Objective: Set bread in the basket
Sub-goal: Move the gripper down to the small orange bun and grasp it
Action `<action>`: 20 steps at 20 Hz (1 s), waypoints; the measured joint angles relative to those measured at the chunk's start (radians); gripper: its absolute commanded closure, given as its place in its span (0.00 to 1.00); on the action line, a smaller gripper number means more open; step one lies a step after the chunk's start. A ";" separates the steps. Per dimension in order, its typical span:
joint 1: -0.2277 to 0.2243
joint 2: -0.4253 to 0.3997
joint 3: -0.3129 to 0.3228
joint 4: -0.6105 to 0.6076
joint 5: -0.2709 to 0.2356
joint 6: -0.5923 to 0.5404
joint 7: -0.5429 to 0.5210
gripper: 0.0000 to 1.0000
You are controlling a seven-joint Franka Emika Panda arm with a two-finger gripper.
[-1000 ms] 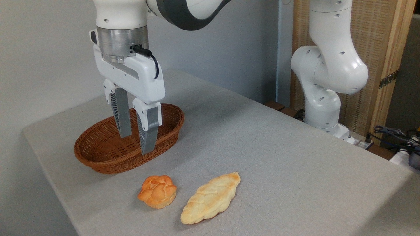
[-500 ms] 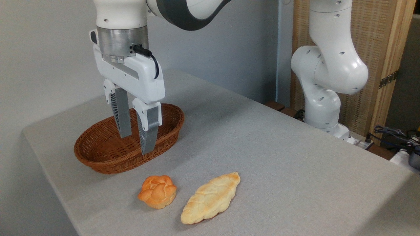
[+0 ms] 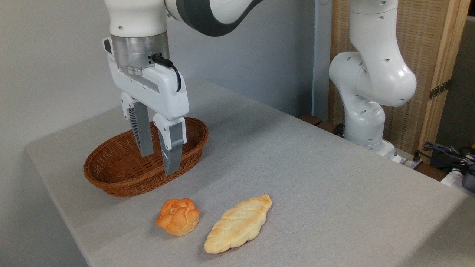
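Note:
The bread (image 3: 178, 216), a small round orange-golden knotted bun, lies on the grey table near the front edge. Behind it to the left stands the basket (image 3: 111, 181), an oval reddish-brown wicker one with nothing in it. My gripper (image 3: 159, 163) hangs above the basket's right half, fingers pointing down. It is open and holds nothing. The bun lies apart from the gripper, lower in the picture and a little to the right.
A longer, paler braided loaf (image 3: 239, 224) lies just right of the bun. The arm's white base (image 3: 365, 92) stands beyond the table's far right edge, with cables (image 3: 449, 154) beside it. The table's left edge (image 3: 48, 185) runs close to the basket.
The gripper has shifted slightly to the right and a touch lower over the basket. The bun, loaf and basket have not moved.

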 measured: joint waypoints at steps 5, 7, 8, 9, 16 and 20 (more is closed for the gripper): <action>0.001 0.036 0.000 -0.021 0.000 -0.001 0.010 0.00; 0.001 0.056 0.000 -0.036 0.000 -0.001 0.042 0.00; 0.001 0.065 0.000 -0.041 0.000 -0.001 0.060 0.00; 0.001 0.075 0.001 -0.045 0.000 -0.001 0.077 0.00; 0.002 0.126 0.001 -0.050 0.000 0.023 0.123 0.00; 0.002 0.168 0.002 -0.051 0.000 0.067 0.125 0.00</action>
